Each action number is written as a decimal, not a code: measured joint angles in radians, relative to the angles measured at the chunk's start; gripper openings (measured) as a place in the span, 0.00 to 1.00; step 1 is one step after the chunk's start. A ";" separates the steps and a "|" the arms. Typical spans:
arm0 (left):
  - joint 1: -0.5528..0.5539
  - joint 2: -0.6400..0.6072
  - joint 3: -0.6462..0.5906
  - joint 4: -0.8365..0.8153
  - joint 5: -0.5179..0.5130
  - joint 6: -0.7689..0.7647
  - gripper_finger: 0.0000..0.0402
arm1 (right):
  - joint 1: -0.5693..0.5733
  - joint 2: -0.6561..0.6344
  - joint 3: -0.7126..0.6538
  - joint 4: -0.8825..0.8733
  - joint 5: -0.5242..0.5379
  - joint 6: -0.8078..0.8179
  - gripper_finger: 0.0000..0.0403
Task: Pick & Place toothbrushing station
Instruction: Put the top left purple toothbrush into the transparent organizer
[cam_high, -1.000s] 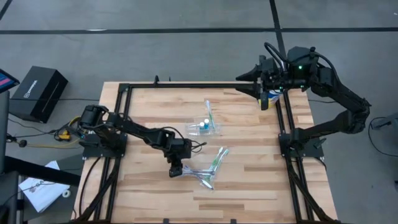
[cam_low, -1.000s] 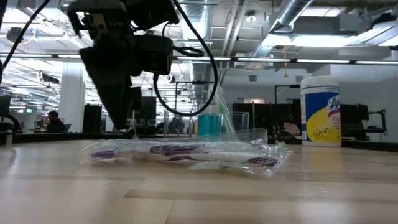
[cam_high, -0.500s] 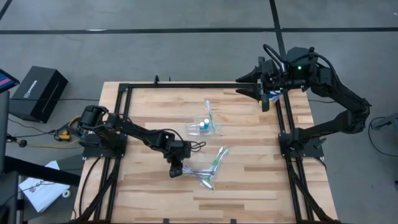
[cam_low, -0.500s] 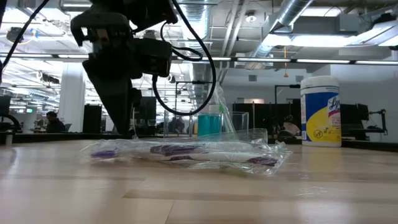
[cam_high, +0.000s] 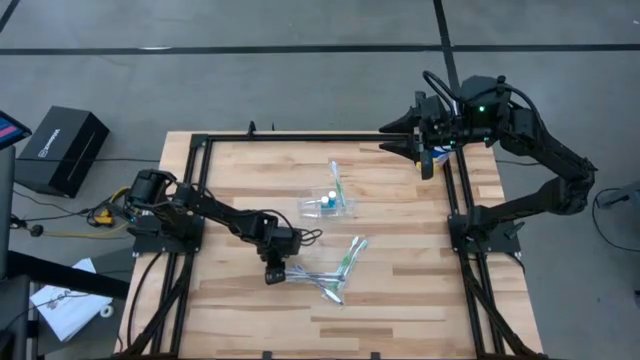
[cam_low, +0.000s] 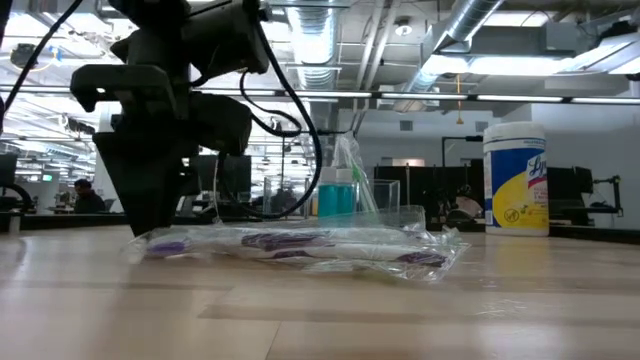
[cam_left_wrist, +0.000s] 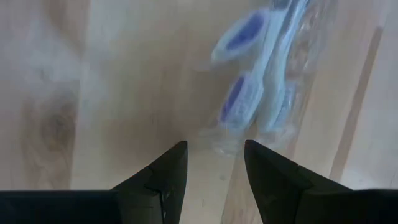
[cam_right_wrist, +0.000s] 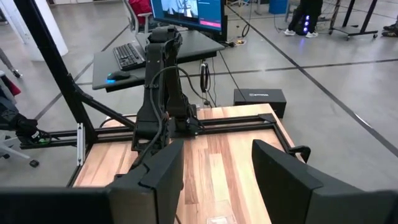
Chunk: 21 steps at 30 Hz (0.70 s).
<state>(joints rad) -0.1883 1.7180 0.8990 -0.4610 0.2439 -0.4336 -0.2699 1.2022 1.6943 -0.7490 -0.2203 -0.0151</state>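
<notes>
on the pale, striped wood table (cam_high: 400, 290), near its front middle, lies a crinkled clear wrapper holding thin purple-and-white toothbrushes (cam_low: 300, 245); beside them in the high view a pair of green toothbrushes (cam_high: 352, 254) angles away, also in shiny film. further back, mid-table, sits the small clear plastic cup (cam_high: 327, 203) with two blue tubes with white caps (cam_low: 337, 193) inside, and one more green toothbrush (cam_high: 335, 175) stands leaning in it. a tall round canister (cam_low: 515, 178) with a white lid and yellow-and-blue label stands at the far right in the low view.

the left gripper (cam_high: 273, 273) hangs low at the wrapper's left end, its dark fingers (cam_left_wrist: 163, 171) parted with a moderate gap and nothing between them; the wrist view shows the oval purple brush heads just ahead of the tips, blurred through the film. whether the fingertips touch the wrapper or the wood cannot be told. the right gripper (cam_high: 412, 140) waits high over the table's far right corner, its fingers standing wide and empty.

compared with a second ago, the left gripper has slid leftward along the brushes to their end; the brushes, cup and right arm have not moved.
</notes>
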 joint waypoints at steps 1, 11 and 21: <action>0.000 0.000 -0.006 0.005 0.002 0.000 0.38 | 0.000 0.000 0.000 0.000 0.000 0.000 0.45; 0.006 -0.010 -0.013 0.068 0.002 0.006 0.38 | 0.000 0.000 0.000 0.001 0.000 -0.001 0.45; 0.006 -0.010 -0.013 0.096 0.034 0.007 0.26 | 0.000 0.000 0.000 0.001 0.000 -0.009 0.45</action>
<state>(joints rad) -0.1822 1.7081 0.8864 -0.3649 0.2778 -0.4267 -0.2699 1.2022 1.6943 -0.7483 -0.2203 -0.0238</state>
